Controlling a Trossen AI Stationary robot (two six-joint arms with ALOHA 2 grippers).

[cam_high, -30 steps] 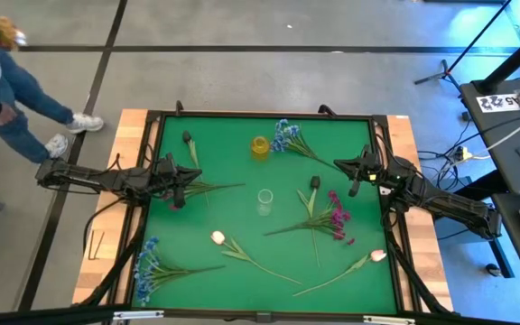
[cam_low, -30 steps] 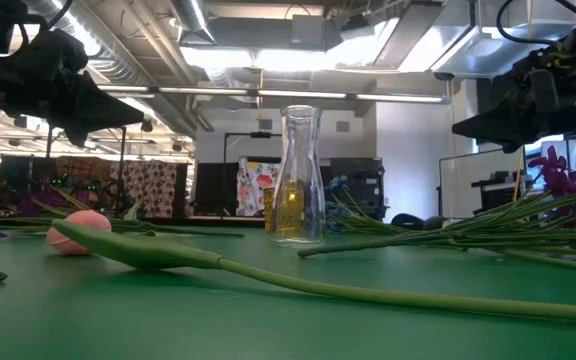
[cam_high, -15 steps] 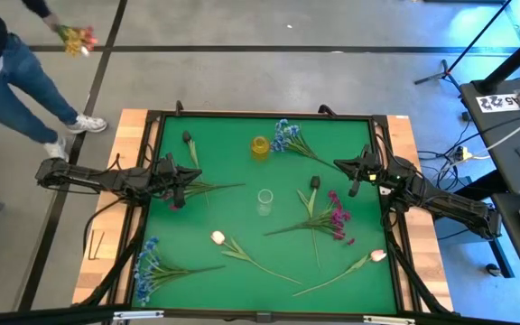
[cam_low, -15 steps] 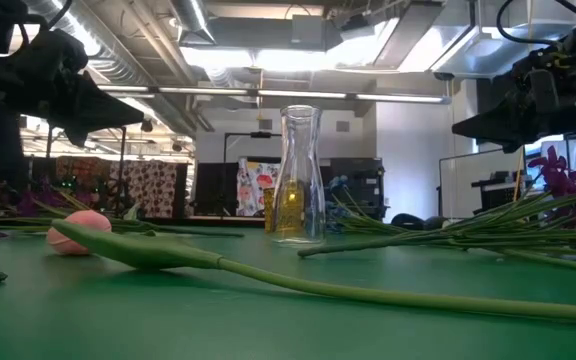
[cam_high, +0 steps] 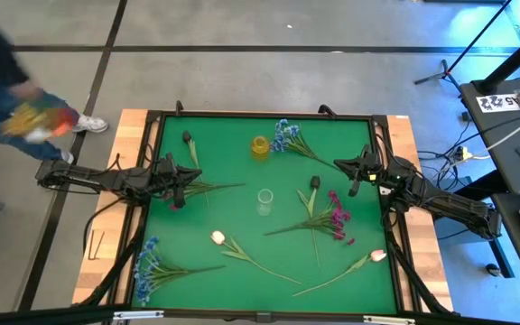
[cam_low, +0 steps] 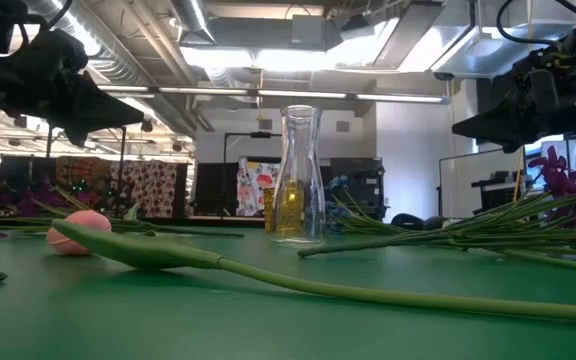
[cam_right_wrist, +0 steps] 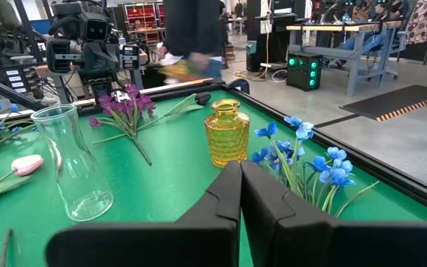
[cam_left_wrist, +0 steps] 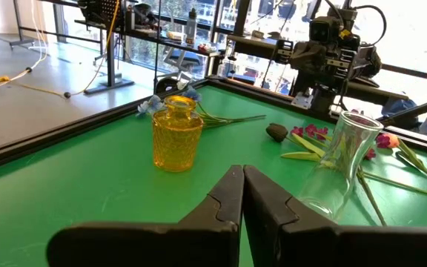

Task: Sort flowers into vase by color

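Two glass vases, clear tall flask [cam_high: 264,201], amber ribbed jar [cam_high: 260,147]

Two vases stand on the table [cam_high: 165,271]: one vase [cam_high: 264,201] at its centre, a squat vase [cam_high: 259,147] behind it near the far edge. Flowers [cam_high: 314,221] lie scattered around them, some toward each corner. The left gripper [cam_high: 179,186] sits at the left edge, the right gripper [cam_high: 355,176] at the right edge.
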